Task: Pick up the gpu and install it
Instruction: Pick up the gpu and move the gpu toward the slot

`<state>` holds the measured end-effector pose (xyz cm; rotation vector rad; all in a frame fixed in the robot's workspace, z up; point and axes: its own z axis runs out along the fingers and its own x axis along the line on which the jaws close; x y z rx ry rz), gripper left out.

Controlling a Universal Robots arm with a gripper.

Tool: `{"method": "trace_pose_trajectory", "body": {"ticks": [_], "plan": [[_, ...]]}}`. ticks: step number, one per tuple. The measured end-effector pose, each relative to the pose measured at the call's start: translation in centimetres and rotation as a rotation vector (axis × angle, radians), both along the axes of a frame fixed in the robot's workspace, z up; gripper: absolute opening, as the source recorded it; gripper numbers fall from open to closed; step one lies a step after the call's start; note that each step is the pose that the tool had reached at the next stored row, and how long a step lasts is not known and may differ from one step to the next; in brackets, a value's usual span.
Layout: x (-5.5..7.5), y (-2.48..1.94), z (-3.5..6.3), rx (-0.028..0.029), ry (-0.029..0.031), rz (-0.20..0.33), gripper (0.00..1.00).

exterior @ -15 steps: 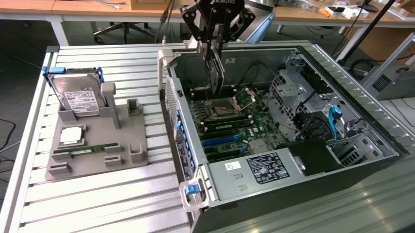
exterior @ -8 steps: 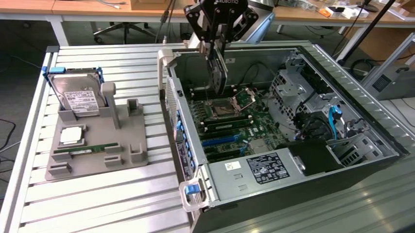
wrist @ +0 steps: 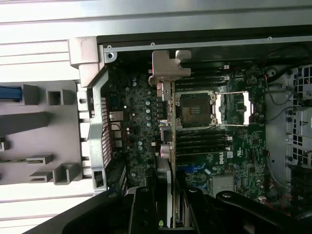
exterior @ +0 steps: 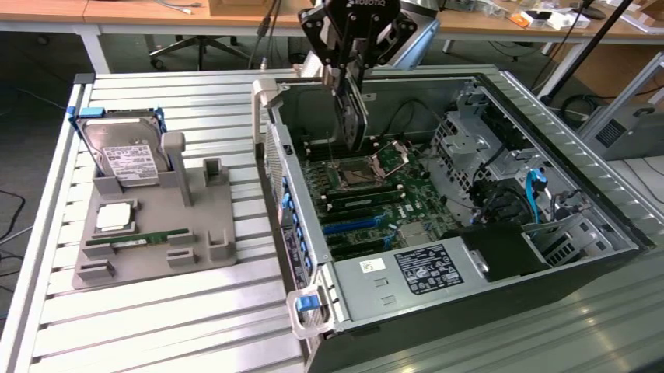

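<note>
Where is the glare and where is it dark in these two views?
Exterior view: the table glares white at the lower left, while the inside of the computer case is shadowed around the motherboard. Wrist view: the table slats wash out near white, the motherboard is dim, and the gripper holding the graphics card is nearly black.

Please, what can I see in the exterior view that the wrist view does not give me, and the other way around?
Exterior view: the hard drive standing upright, and the power supply with its label.
Wrist view: the silver bracket of the gpu seen from above, and the Dell mark on the motherboard.
Both: the gripper shut on the gpu, held on edge beside the CPU socket, and the grey fixture.
</note>
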<state>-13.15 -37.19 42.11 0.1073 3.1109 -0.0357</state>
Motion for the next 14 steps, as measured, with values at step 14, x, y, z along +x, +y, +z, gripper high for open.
{"method": "trace_pose_trajectory", "body": {"ticks": [14], "plan": [[0.81, 0.00, -0.01, -0.0008, 0.0000, 0.000, 0.27]]}}
